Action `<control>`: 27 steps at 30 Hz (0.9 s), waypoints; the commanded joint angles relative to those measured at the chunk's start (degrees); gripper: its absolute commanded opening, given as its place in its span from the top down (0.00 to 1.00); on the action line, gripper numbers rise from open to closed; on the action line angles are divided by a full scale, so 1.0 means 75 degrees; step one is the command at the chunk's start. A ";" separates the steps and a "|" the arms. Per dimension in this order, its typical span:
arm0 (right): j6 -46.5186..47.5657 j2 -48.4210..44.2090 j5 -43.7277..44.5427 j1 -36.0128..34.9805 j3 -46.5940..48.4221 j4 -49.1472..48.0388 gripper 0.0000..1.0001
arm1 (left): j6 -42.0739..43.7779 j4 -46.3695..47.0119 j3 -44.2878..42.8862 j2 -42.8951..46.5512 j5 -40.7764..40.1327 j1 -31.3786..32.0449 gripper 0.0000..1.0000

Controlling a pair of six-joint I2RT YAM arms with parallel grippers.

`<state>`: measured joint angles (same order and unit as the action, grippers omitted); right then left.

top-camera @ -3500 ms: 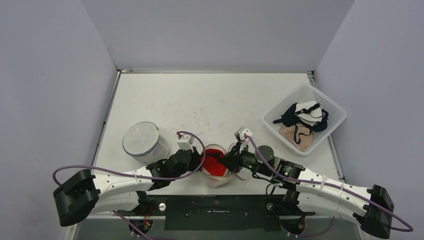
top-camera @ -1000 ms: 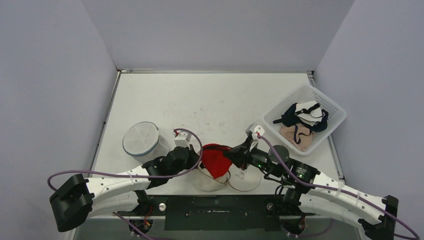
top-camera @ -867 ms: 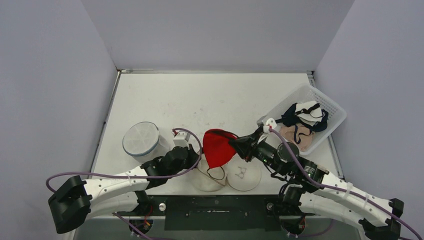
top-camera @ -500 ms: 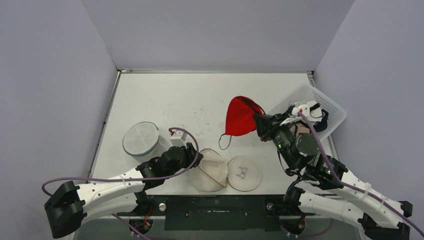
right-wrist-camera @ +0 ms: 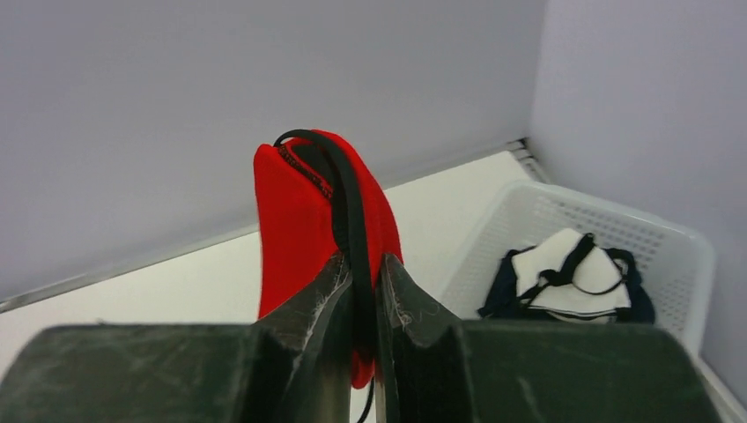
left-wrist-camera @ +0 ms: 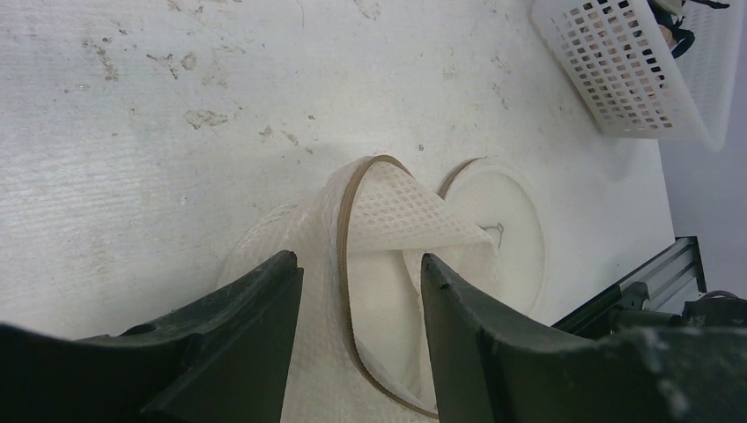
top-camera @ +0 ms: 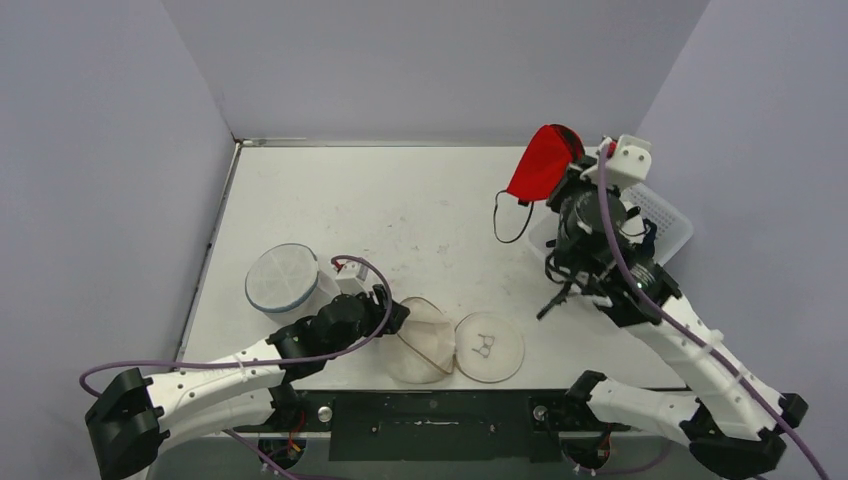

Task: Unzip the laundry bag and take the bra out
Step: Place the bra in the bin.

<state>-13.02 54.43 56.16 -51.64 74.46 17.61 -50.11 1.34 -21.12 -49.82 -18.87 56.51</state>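
Removal looks nearly done: our right gripper [right-wrist-camera: 357, 266] clenches the bra [top-camera: 540, 160] aloft; our left gripper [left-wrist-camera: 359, 264] hangs released over the laundry bag [left-wrist-camera: 396, 211]. Next, we judge, a gentle set-down.

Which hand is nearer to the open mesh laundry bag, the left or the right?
Left. The left hand is at the left edge of the laundry bag. The right hand is far off, raised beside the basket, gripping the red bra.

The right arm [top-camera: 640, 290] hid most of the basket [top-camera: 668, 215] from above. The bottom of the red bra [right-wrist-camera: 295, 211] sat hidden behind the right gripper [right-wrist-camera: 361, 267]. The laundry bag [left-wrist-camera: 388, 211] ran off the bottom edge of the left wrist view.
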 commanded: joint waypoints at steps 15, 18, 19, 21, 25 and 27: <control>-0.1808 -0.0087 -0.3579 0.5870 -0.2241 -0.0671 0.95 | -0.0250 0.0029 0.0093 0.0327 0.0009 -0.0073 0.50; -0.1973 -0.0220 -0.3617 0.5932 -0.2678 -0.0744 0.95 | -0.0368 0.0150 0.0212 0.0337 0.0075 -0.0072 0.50; -0.1993 -0.0276 -0.3604 0.5976 -0.2879 -0.0834 0.95 | -0.0392 0.0186 0.0250 0.0345 0.0078 -0.0080 0.50; -0.2047 -0.0377 -0.3634 0.6122 -0.3274 -0.1042 0.95 | -0.0429 0.0242 0.0311 0.0371 0.0096 -0.0075 0.50; -0.2247 -0.0517 -0.4005 0.6430 -0.3967 -0.1494 0.95 | -0.0433 0.0260 0.0356 0.0368 0.0120 -0.0075 0.50; -0.2345 -0.0499 -0.4123 0.6555 -0.4209 -0.1672 0.95 | -0.0443 0.0264 0.0354 0.0358 0.0126 -0.0074 0.50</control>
<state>-28.18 51.99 27.70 -4.14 45.25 11.81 -52.95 0.23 -18.46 -48.01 -18.59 56.14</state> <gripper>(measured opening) 0.107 0.499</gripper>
